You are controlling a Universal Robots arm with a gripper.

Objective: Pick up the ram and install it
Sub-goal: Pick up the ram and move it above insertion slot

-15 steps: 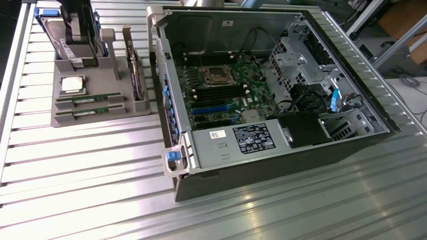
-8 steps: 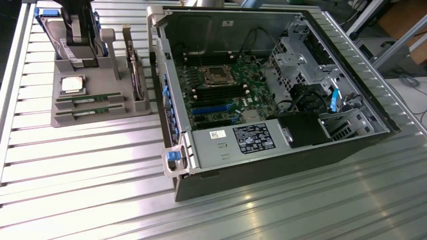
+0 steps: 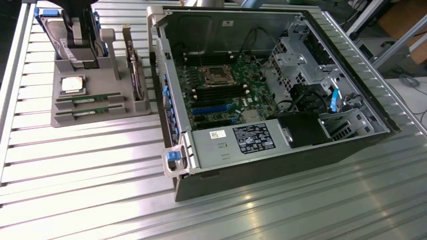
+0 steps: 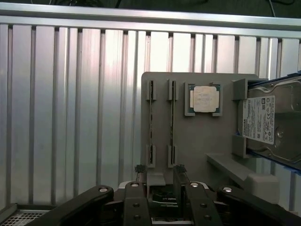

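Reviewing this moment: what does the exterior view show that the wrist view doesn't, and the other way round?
Exterior view adds: the open computer case with its motherboard, CPU socket and power supply, on the exterior view's right of the holder.
Wrist view adds: the gripper up close, its fingers apart, at the holder's edge.
Shared: the gray holder, two RAM sticks in its slots, the CPU chip, the hard drive and the slatted aluminium table.
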